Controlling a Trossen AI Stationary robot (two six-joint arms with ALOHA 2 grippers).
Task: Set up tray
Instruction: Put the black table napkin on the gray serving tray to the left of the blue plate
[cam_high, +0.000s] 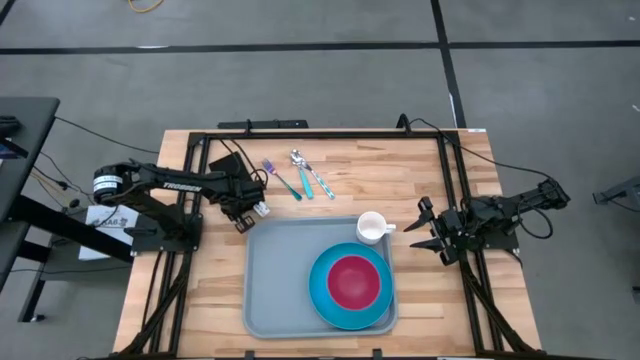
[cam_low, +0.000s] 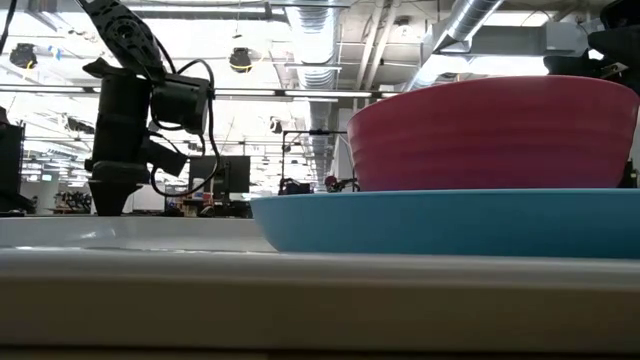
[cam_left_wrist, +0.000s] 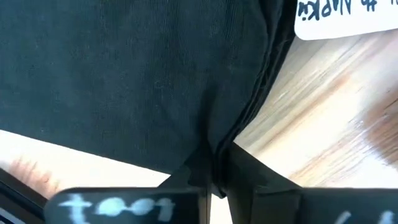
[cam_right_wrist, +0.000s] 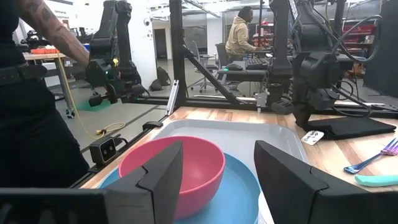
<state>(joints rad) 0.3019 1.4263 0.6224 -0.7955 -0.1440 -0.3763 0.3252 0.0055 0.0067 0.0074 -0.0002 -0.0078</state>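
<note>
Trays: one (cam_high: 275, 290)
Plates: one, blue (cam_high: 322, 290)
Bowls: one, red (cam_high: 352, 281)
Mugs: one, white (cam_high: 372, 227)
Utensils: three (cam_high: 300, 175)
Napkins: one, black (cam_high: 226, 165)

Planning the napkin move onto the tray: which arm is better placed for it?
Likely left. The left gripper is right at the black napkin, beside the tray; the right gripper waits open across the tray.

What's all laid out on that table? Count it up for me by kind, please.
Tray: 1
Blue plate: 1
Red bowl: 1
White cup: 1
Cutlery pieces: 3, a purple-tined fork, a spoon, and a third piece whose type is unclear
Black napkin: 1
Total: 8
</note>
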